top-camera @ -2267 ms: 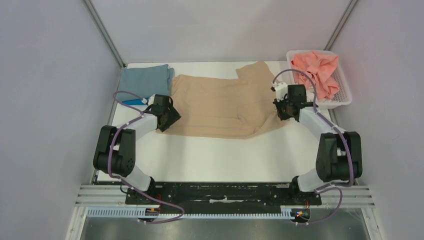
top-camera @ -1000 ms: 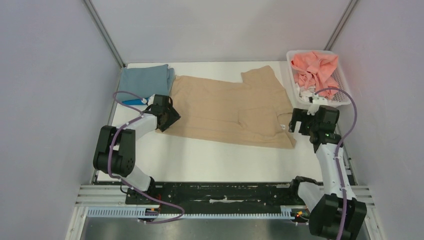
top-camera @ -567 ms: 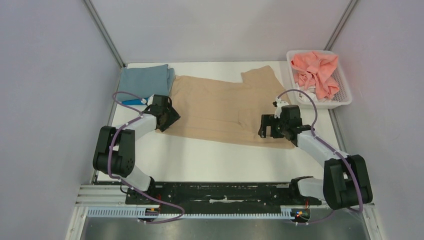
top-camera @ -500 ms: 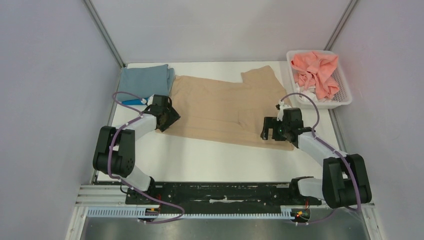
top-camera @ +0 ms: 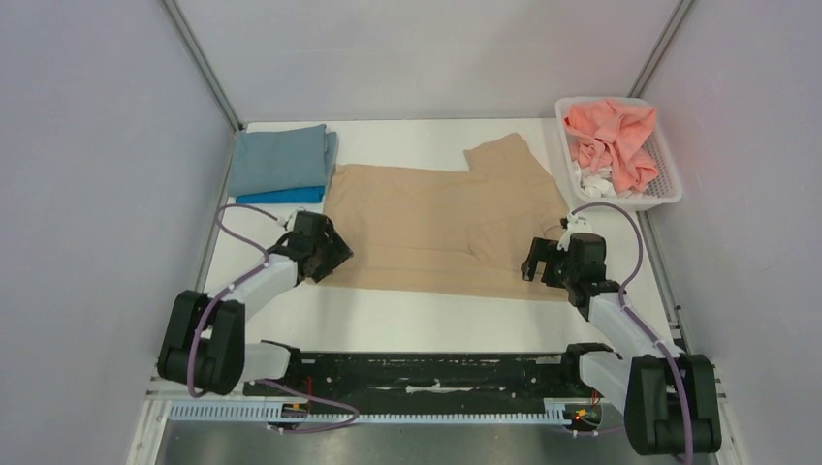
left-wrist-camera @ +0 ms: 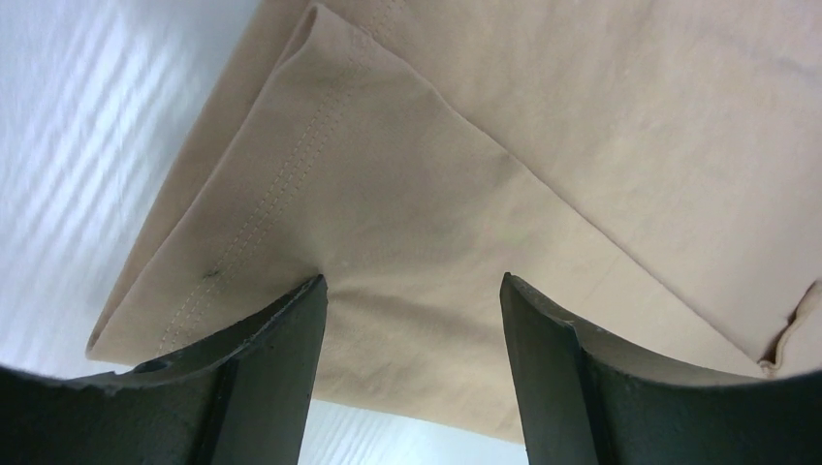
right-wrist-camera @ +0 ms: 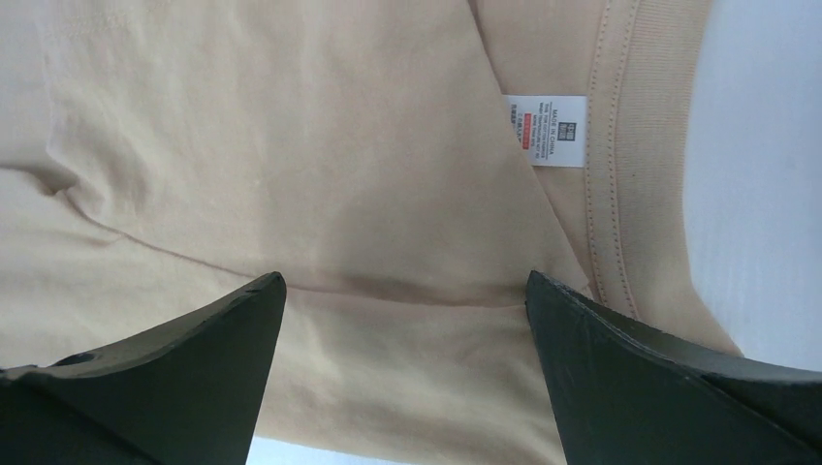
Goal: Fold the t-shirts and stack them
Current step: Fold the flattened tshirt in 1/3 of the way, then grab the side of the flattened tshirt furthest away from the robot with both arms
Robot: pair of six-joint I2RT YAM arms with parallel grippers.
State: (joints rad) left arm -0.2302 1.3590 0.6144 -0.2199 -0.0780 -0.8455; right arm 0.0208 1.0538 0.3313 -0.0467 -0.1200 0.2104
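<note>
A robotics lab test cell. Plain grey walls [top-camera: 97, 145] and metal posts [top-camera: 199, 63] enclose a white work table [top-camera: 417, 320].

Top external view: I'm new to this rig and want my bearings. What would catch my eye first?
A tan t-shirt lies spread across the middle of the table, with the left gripper and the right gripper both open over its near corners. A coral-pink shirt is heaped in the white basket at far right, and a folded grey-blue shirt sits on a bright blue shirt at far left.
</note>
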